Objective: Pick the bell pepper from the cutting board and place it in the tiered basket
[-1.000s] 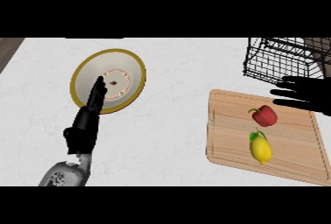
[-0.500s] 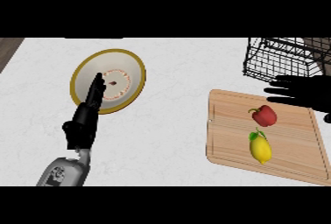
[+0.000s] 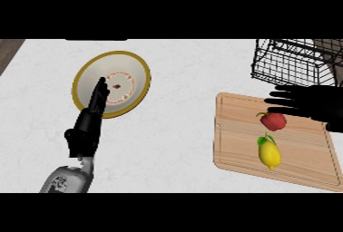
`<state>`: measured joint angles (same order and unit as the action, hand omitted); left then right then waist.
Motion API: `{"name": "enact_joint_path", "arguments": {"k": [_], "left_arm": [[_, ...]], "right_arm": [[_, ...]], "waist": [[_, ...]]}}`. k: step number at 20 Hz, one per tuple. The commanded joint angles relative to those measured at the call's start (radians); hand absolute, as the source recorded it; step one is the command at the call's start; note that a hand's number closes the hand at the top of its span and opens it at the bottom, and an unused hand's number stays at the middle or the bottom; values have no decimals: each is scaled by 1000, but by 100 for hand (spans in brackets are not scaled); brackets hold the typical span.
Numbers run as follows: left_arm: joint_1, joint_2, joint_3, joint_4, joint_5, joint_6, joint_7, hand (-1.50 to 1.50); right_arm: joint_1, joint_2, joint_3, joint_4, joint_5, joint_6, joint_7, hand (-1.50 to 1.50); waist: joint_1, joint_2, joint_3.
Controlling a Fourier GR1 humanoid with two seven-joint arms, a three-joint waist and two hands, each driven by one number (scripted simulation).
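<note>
We see the bell pepper (image 3: 273, 121) on the cutting board (image 3: 234, 136), toward the board's far side — just in front of our right hand (image 3: 309, 103), whose spread, empty fingers reach over the board's far edge. That hand is far nearer than the left hand (image 3: 89, 127), extended flat, well off the board. The pepper is small, red, green-stemmed, beside a lemon (image 3: 269, 153).

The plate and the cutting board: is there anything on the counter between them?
No. In the head view, only bare white counter lies between the plate and the cutting board.
</note>
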<state>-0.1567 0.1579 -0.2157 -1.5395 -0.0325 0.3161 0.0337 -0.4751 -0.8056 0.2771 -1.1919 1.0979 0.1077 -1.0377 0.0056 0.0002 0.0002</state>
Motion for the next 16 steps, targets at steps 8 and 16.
{"name": "enact_joint_path", "arguments": {"k": [8,16], "left_arm": [[39,-37,13,-8,-40,-23,-12,0],[29,-74,8,-12,-76,-24,10,0]], "right_arm": [[-18,71,-17,30,101,47,-50,-150],[-55,174,-9,121,173,12,-16,-150]], "waist": [[-1,0,0],[1,0,0]]}}
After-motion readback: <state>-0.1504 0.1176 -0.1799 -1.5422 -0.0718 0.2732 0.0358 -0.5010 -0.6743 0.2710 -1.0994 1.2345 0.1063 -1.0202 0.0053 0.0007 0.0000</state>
